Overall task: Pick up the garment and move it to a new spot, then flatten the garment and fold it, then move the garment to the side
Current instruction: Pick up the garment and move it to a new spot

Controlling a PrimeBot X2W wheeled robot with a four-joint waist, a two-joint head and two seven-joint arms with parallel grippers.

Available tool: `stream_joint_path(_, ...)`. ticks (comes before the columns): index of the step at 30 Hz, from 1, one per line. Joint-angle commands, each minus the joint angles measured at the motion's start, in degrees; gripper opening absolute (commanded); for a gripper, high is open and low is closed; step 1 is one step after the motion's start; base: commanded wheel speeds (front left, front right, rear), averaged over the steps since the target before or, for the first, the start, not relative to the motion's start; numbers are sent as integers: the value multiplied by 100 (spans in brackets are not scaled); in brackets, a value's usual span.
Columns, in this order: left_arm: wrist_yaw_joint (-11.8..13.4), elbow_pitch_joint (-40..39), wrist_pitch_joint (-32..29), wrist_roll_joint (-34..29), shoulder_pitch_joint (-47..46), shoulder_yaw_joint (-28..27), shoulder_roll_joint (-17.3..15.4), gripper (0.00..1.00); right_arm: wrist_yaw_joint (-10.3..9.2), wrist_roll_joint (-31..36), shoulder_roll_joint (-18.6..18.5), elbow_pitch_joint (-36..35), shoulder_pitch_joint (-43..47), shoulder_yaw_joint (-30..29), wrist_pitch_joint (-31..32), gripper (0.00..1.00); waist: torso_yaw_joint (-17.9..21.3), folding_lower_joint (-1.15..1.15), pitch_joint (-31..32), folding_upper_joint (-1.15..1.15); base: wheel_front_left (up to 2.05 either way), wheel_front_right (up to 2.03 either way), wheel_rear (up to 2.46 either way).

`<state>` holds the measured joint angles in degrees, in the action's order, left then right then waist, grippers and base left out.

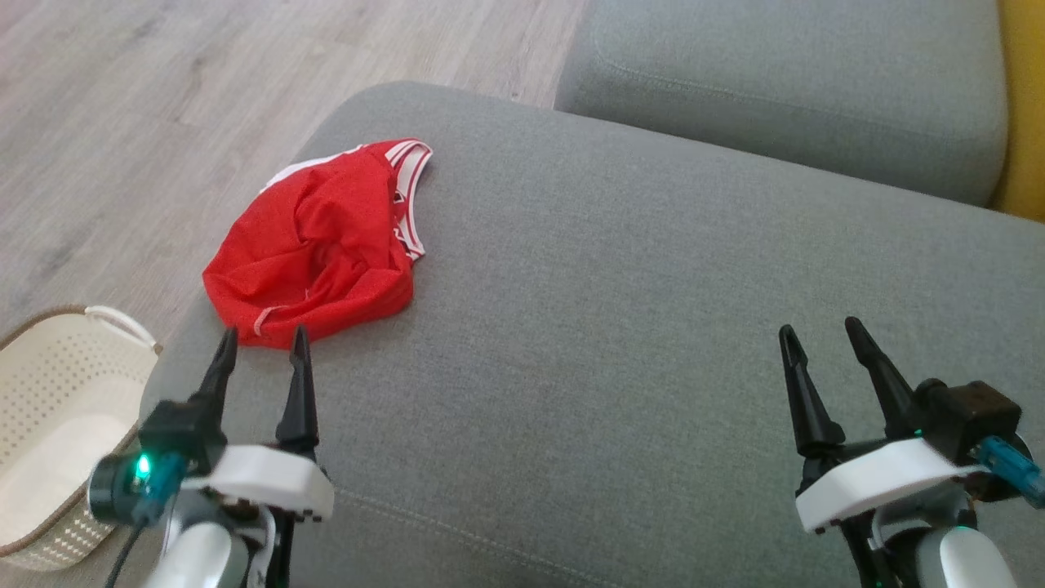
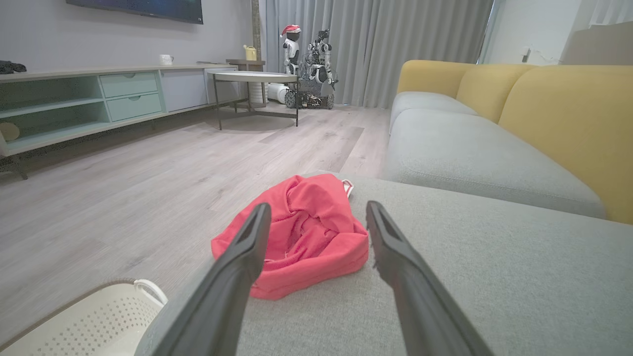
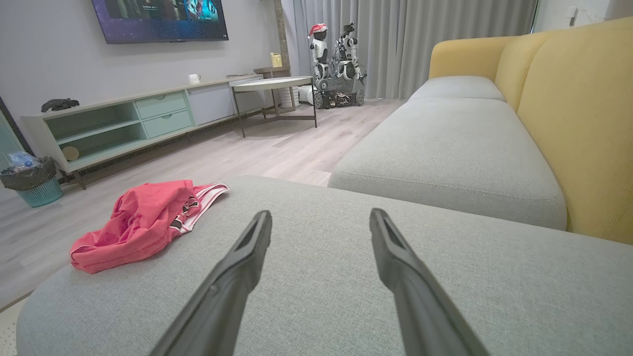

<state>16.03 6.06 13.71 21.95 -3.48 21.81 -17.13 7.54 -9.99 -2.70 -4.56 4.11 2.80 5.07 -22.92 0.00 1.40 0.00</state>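
Red garment: crumpled, 12 o'clock just beyond left gripper, spread and empty; beside cushion edge at 9 o'clock; right gripper spread likewise; bare cushion toward 3 o'clock.

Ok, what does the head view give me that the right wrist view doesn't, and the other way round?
Head view adds: the left gripper, open, its tips at the near edge of the garment; I cannot tell whether they touch it.
Right wrist view adds the room beyond: the TV, cabinet, round table, waste bin and robots parked by the curtain.
Both share: the crumpled red garment near the left edge of the grey cushion, and the right gripper, open over bare fabric, apart from the garment.
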Motion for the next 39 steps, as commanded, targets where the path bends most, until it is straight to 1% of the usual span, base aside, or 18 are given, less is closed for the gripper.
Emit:
stream_joint_path(1, -42, -135, 49, 4, -472, -220, -94, 100, -5, 70, -44, -245, -293, 93, 13, 100, 13, 0, -37, 0, 0, 0, 0)
stream_joint_path(4, -54, -86, 57, 34, -673, -287, -90, 100, -5, 111, -85, -340, -377, 80, 74, 100, 76, 0, -237, 0, 0, 0, 0)
stream_joint_path(9, -170, 70, 79, 119, -1274, -439, -63, 100, -5, 192, -211, -606, -666, 35, 237, 100, 319, 0, -853, 0, 0, 0, 0)
stream_joint_path(12, -284, 344, 86, 200, -1739, -541, -59, 100, -5, 250, -301, -766, -862, -29, 326, 100, 486, 0, -1234, 0, 0, 0, 0)
stream_joint_path(14, -379, 664, 80, 265, -2057, -600, -76, 100, -5, 283, -342, -864, -975, -55, 384, 100, 613, 0, -1474, 0, 0, 0, 0)
stream_joint_path(18, -660, 1611, 55, 431, -2691, -684, -106, 100, -5, 299, -421, -960, -1162, -139, 433, 100, 829, 0, -1823, 0, 0, 0, 0)
stream_joint_path(21, -851, 2523, -11, 523, -3095, -688, -111, 100, -5, 298, -443, -986, -1247, -170, 443, 100, 972, 0, -1995, 0, 0, 0, 0)
stream_joint_path(23, -1022, 3143, -94, 585, -3335, -656, -100, 100, -5, 292, -453, -993, -1286, -181, 438, 100, 1055, 0, -2074, 0, 0, 0, 0)
stream_joint_path(25, -1144, 3755, -234, 642, -3555, -636, -92, 100, -5, 287, -460, -998, -1312, -194, 435, 100, 1121, 0, -2132, 0, 0, 0, 0)
stream_joint_path(29, -1363, 4830, -700, 782, -3918, -597, -43, 100, -5, 278, -493, -1024, -1378, -195, 448, 100, 1254, 0, -2249, 0, 0, 0, 0)
stream_joint_path(32, -1487, 5414, -1006, 842, -4128, -550, 19, 100, -5, 268, -513, -1045, -1392, -227, 453, 100, 1294, 0, -2296, 0, 0, 0, 0)
stream_joint_path(34, -1531, 5558, -1061, 860, -4189, -541, 37, 100, -5, 265, -513, -1054, -1388, -242, 458, 100, 1298, 0, -2307, 0, 0, 0, 0)
stream_joint_path(35, -1583, 5669, -1069, 876, -4245, -536, 50, 44, -5, 264, -514, -1061, -1384, -253, 461, 100, 1303, 0, -2314, 0, 0, 0, 0)
stream_joint_path(36, -1617, 5770, -1053, 885, -4289, -532, 56, 0, -5, 265, -515, -1063, -1383, -257, 461, 100, 1311, 0, -2311, 0, 0, 0, 0)
stream_joint_path(39, -1624, 5913, -687, 821, -4388, -495, 21, 0, -5, 257, -499, -1049, -1375, -292, 436, 100, 1320, 0, -2223, 0, 0, 0, 0)
